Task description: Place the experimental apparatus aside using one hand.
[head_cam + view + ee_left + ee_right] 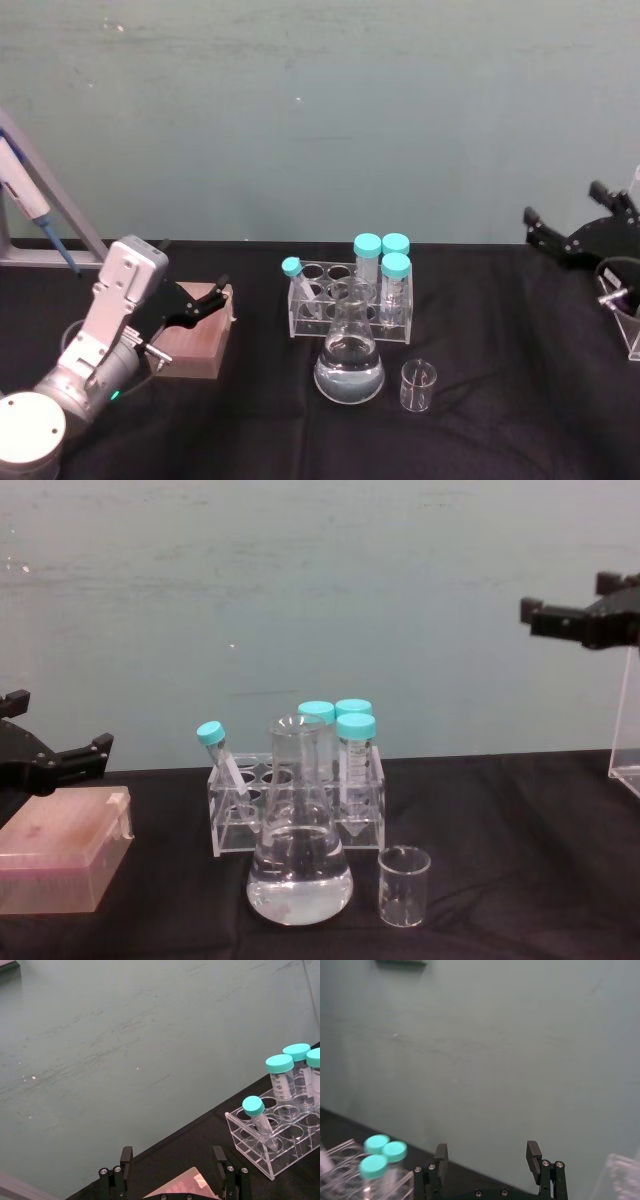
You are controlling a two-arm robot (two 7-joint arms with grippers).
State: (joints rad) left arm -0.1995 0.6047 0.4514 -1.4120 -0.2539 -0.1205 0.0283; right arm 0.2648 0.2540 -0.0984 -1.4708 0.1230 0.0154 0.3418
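- The conical flask of clear liquid stands mid-bench, with the small beaker just beside it and the tube rack close behind.
- The left pincer hovers spread over a pink box at the left.
- The right pincer hangs spread, raised at the far right.

The flask stands in the middle of the table, near the front. The little beaker sits just beside it on the right. The rack stands right behind the flask. Three tubes stand up in its right end, and one more tube leans in its left end. A box lies well off to the left, with the left gripper just over it. The right gripper hangs far to the right, near a stand at the table's edge.
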